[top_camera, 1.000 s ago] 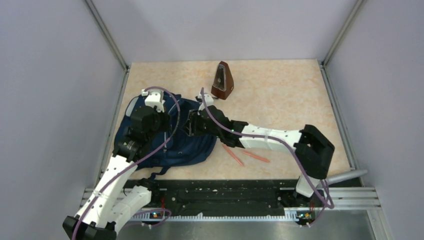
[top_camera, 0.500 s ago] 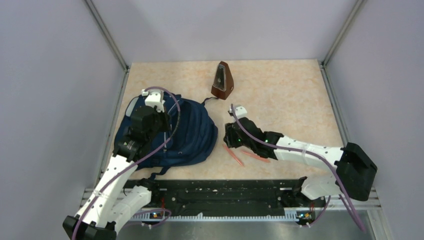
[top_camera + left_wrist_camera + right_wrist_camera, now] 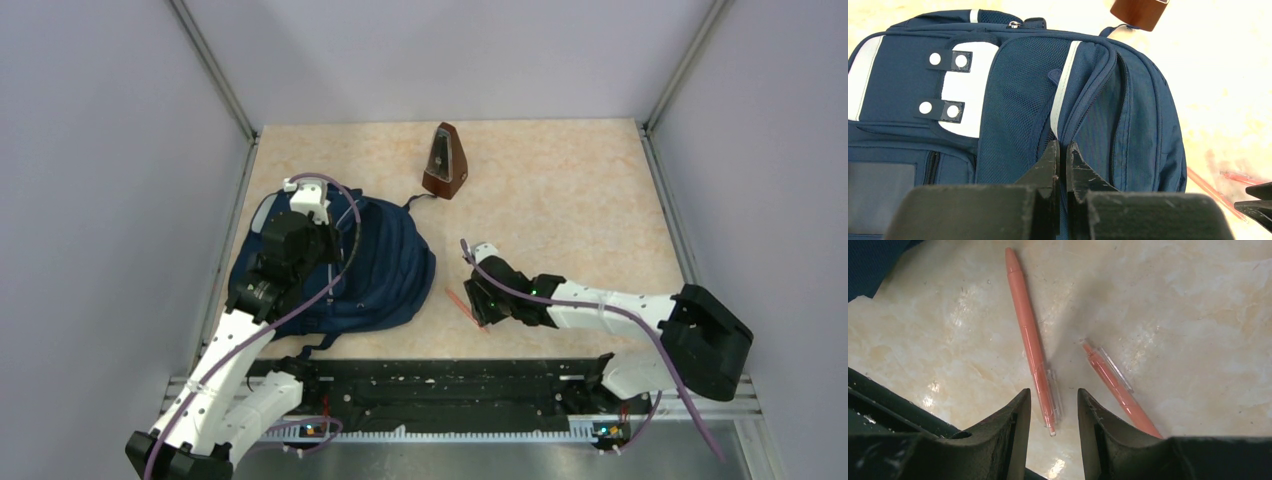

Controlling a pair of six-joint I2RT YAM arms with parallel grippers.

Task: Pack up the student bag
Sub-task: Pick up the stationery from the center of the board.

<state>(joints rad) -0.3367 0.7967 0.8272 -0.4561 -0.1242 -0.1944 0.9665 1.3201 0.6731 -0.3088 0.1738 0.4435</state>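
**Operator:** Report claw status, then changes.

**Unit:** My right claw (image 3: 1053,397) is part-way open and grips nothing. It hangs low over the table (image 3: 570,210). The clip end of the first pen (image 3: 1030,342) lies in the gap between my fingers, untouched. My left claw (image 3: 1062,148) is closed, with its tips together against the zip seam of the student bag (image 3: 1018,95). I cannot tell whether any fabric is pinched between them.

Changes:
- A second ago my right claw was at the bag's right edge. It has since drawn back toward my base and now sits over the pens.
- The bag's right side has settled flatter.
- My left arm has held position.
- The metronome (image 3: 445,160) has not moved.

**Operator:** Item count and bag condition?

**Unit:**
- **Pens:** two, both orange with clear clips, lying just beside each other. The second pen (image 3: 1113,382) sits to the right of the first, its lower end hidden behind one finger.
- **Metronome:** one, brown and upright, on the far part of the table.
- **Bag:** one. It lies flat on the left half of the table, just left of the pens.
  - The fabric is navy with thin pale stripes.
  - It has a mesh panel and white patches with dark snap tabs.
  - A zip line follows the curved edge.
  - A dark strap reaches toward the metronome.
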